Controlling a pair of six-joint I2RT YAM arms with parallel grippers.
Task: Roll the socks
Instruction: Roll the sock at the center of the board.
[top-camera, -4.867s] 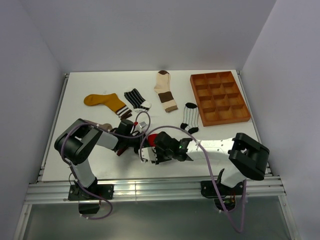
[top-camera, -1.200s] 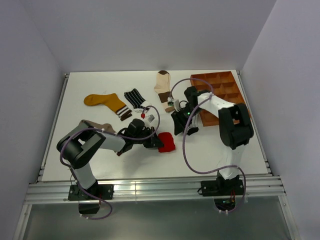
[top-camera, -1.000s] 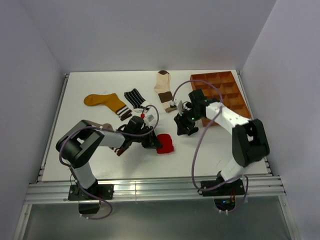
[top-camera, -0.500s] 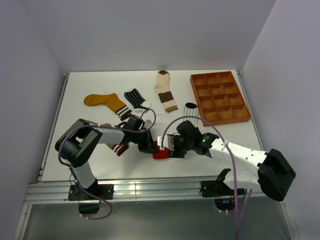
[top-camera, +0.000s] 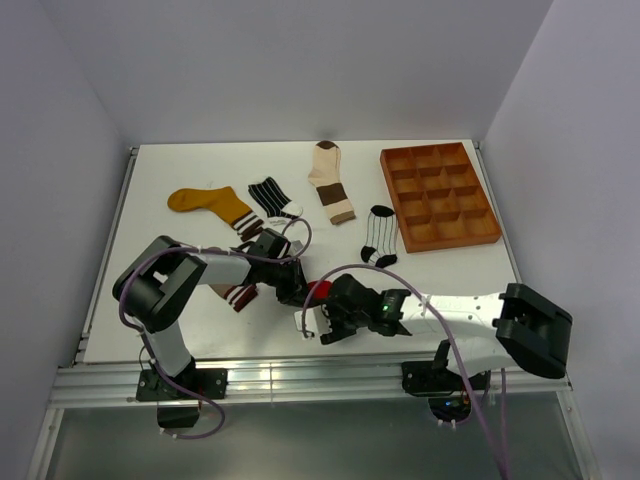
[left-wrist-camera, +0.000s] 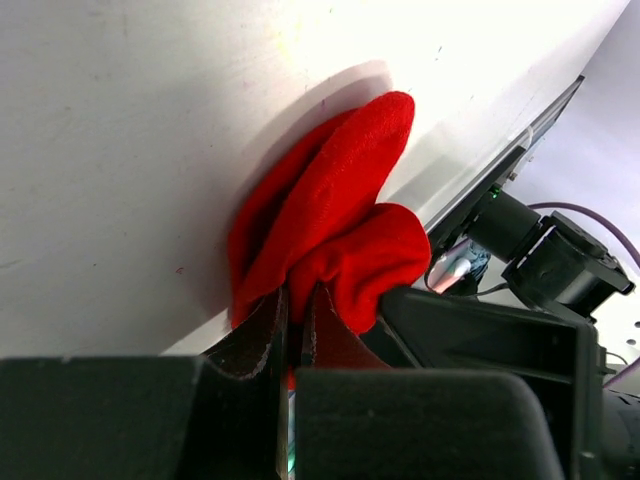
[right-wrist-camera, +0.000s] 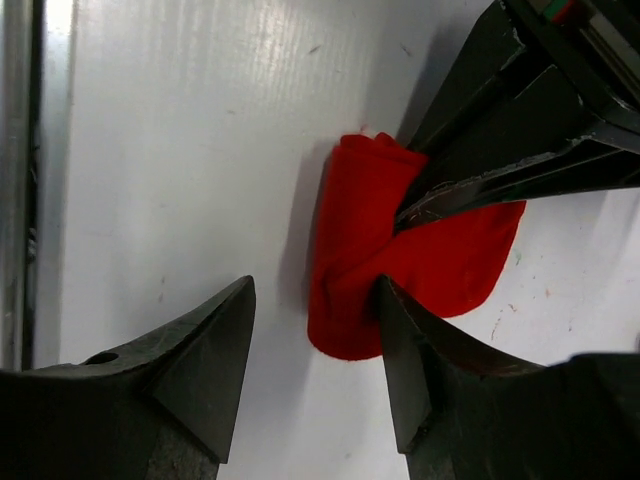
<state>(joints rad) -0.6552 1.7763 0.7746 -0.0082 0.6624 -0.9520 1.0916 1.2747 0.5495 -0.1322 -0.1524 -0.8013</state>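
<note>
My left gripper (left-wrist-camera: 295, 300) pinches a fold of the soft red fabric sock (left-wrist-camera: 340, 220), half-rolled at lower centre of the overhead view. My right gripper (right-wrist-camera: 315, 300) hangs spread above it; next it should clasp the roll, I judge.

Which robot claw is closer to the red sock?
Left. The left gripper pinches a fold of the red sock; the right gripper hangs open close beside its end.
</note>
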